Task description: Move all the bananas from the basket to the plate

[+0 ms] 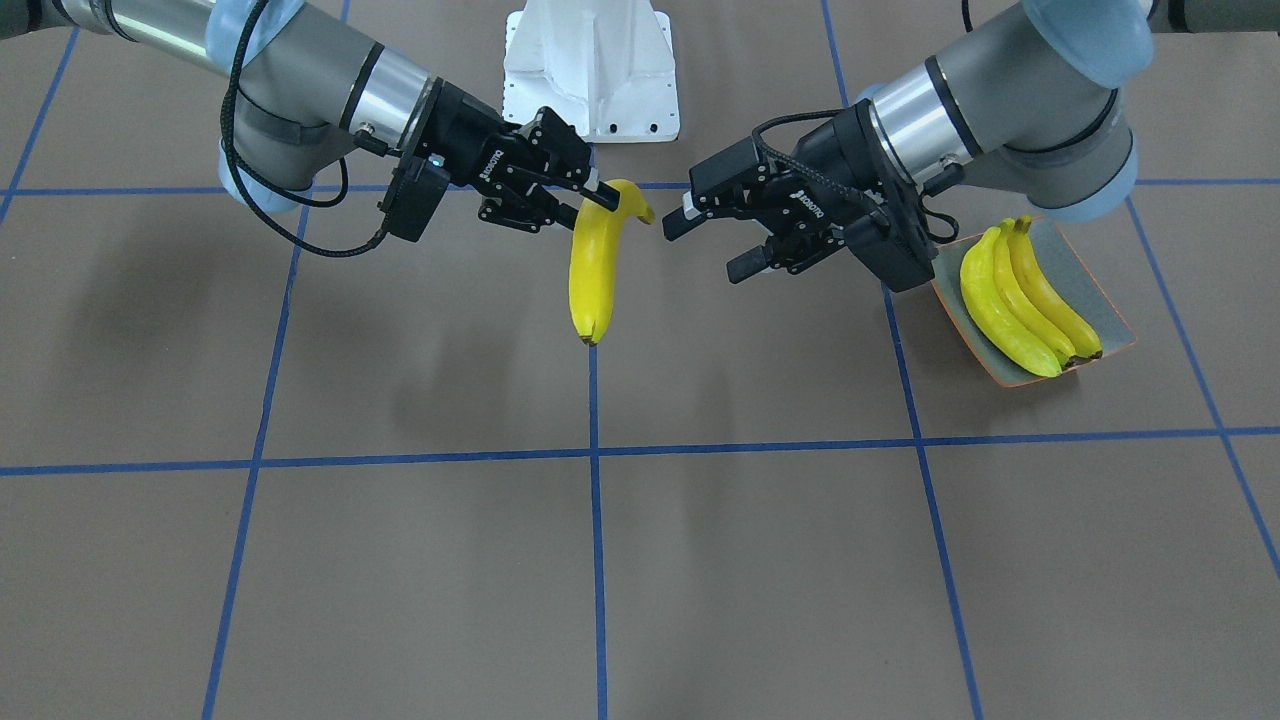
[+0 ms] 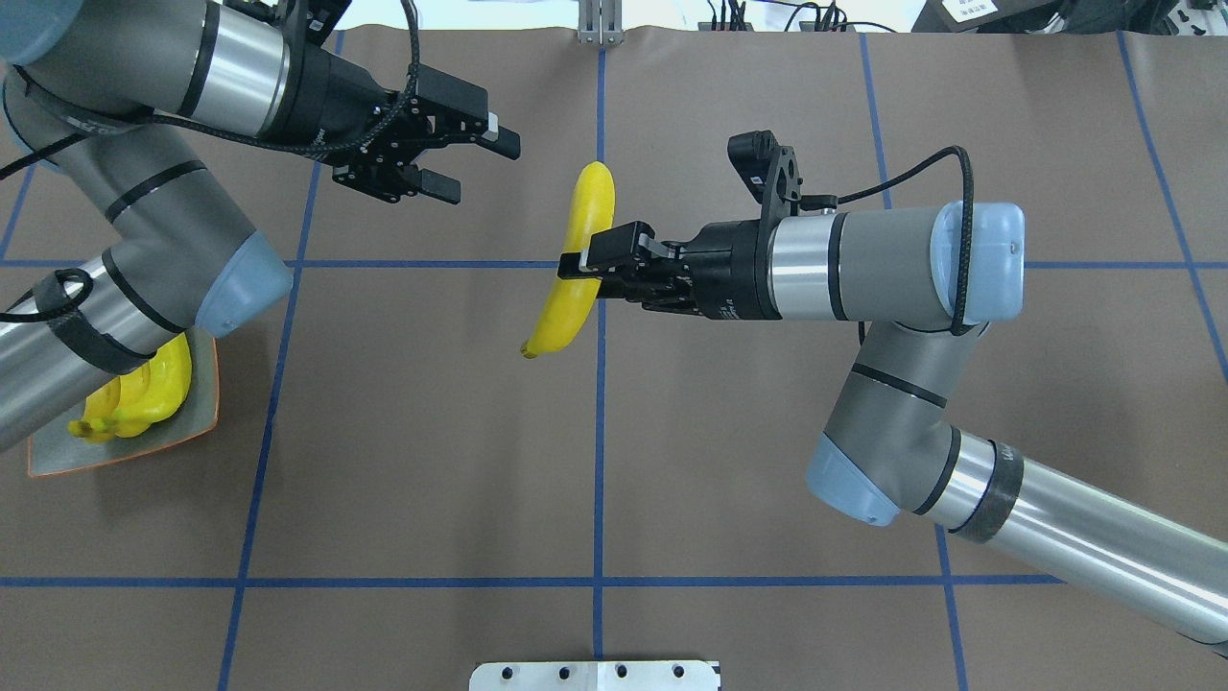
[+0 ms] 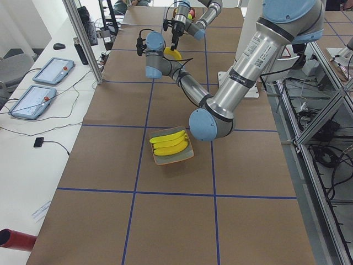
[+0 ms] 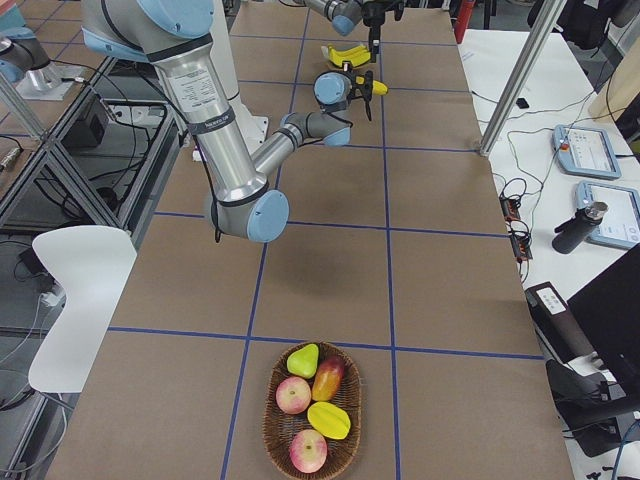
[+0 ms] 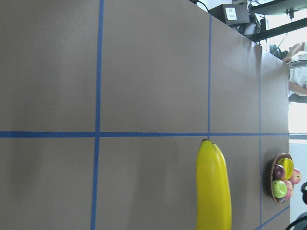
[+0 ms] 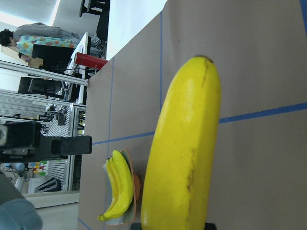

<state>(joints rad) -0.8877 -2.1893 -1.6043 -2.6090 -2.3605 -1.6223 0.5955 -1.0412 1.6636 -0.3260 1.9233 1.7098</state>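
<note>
My right gripper [image 1: 603,196] [image 2: 581,268] is shut on one yellow banana [image 1: 590,272] [image 2: 583,213] around its middle. It holds the banana above the middle of the table, with the dark tip hanging lower. The banana fills the right wrist view [image 6: 187,143] and also shows in the left wrist view [image 5: 213,187]. My left gripper [image 1: 712,240] [image 2: 480,168] is open and empty, a short way from the held banana and facing it. The grey-green plate [image 1: 1088,272] [image 2: 115,453] holds three bananas [image 1: 1025,300] [image 2: 144,398] side by side, under my left arm.
A wicker basket [image 4: 275,420] with apples, a pear and other fruit, no bananas visible, stands at the far right end of the table and shows small in the left wrist view [image 5: 283,178]. Blue tape lines cross the brown table. The white robot base [image 1: 590,70] is at the table's edge.
</note>
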